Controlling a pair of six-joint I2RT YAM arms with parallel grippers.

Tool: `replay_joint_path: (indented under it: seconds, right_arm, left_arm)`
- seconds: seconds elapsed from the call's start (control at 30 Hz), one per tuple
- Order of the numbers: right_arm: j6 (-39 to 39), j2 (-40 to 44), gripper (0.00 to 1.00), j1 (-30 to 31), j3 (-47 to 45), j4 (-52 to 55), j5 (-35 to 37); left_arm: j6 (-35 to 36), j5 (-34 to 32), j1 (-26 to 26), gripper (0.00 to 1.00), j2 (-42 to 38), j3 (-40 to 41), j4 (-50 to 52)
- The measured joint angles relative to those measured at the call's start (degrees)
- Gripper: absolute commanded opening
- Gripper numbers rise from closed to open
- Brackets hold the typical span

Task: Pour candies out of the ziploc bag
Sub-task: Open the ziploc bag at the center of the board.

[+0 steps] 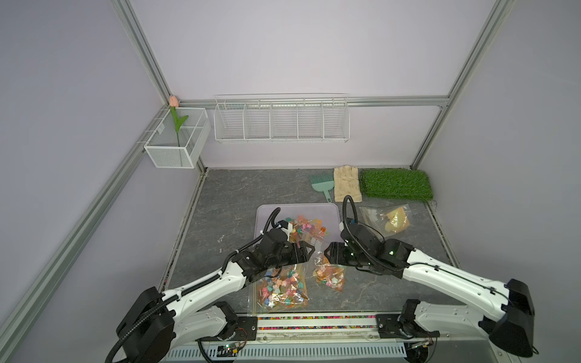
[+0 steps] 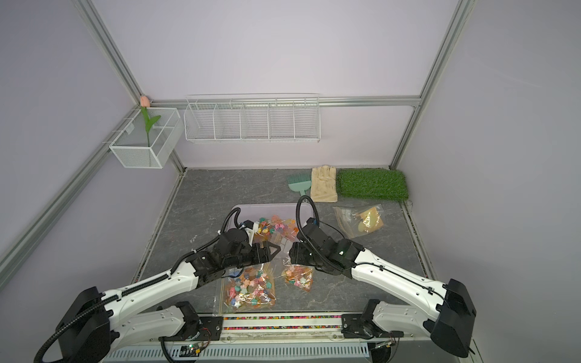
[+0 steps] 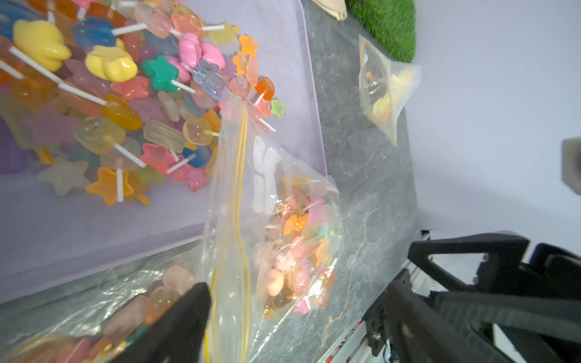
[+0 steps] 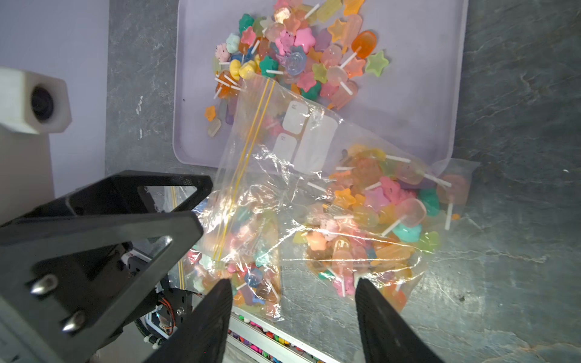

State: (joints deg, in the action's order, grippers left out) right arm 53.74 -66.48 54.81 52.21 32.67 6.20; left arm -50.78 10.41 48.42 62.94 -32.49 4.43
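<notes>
**Slack bag half emptied, both grippers free of it**

The ziploc bag [image 4: 317,163] lies flat just ahead of the right gripper [image 4: 293,283]. Its open mouth rests up on the lavender tray [image 4: 418,119], and its loaded bottom sits on the table [image 4: 518,94] right below that gripper's fingertips. A heap of candies [image 4: 298,53] sits on the tray beyond the mouth, and a good share is left inside the bag. The right jaws stand apart with nothing between them. The left gripper [image 3: 295,292] is spread wide and empty too, hovering over the bag's yellow zip line [image 3: 240,176].

The film looks thin, limp and slick, so it should fold wherever it is lifted. All the weight is probably in the sweets, which are light, hard and free to slide. Their sticks may snag at the zip. The best hold seems to be the bottom corners nearest the right fingertips, pinching film rather than sweets, so that raising them tips the load toward the mouth.

Only the right wrist view shows the bag whole, from mouth to bottom. In both top views the grippers cover its middle. Those views add a second, fuller bag [image 1: 279,289] under the left gripper, and a third bag [image 1: 390,218] with yellow contents well beyond the right one
</notes>
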Motion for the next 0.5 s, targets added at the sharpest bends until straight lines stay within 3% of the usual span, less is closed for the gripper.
replay_joint_path:
  seconds: [0.3, 0.5]
  right_arm:
    - [0.57, -8.63, 0.67, 0.59, 8.11, 1.68, 0.15]
    - [1.97, -19.02, 0.70, 2.47, 20.90, 8.55, 1.99]
  left_arm:
    - [-4.42, -2.54, -2.23, 1.00, -7.67, 6.49, -3.08]
    - [-7.80, -11.04, -9.07, 0.96, -24.33, 7.65, 9.29]
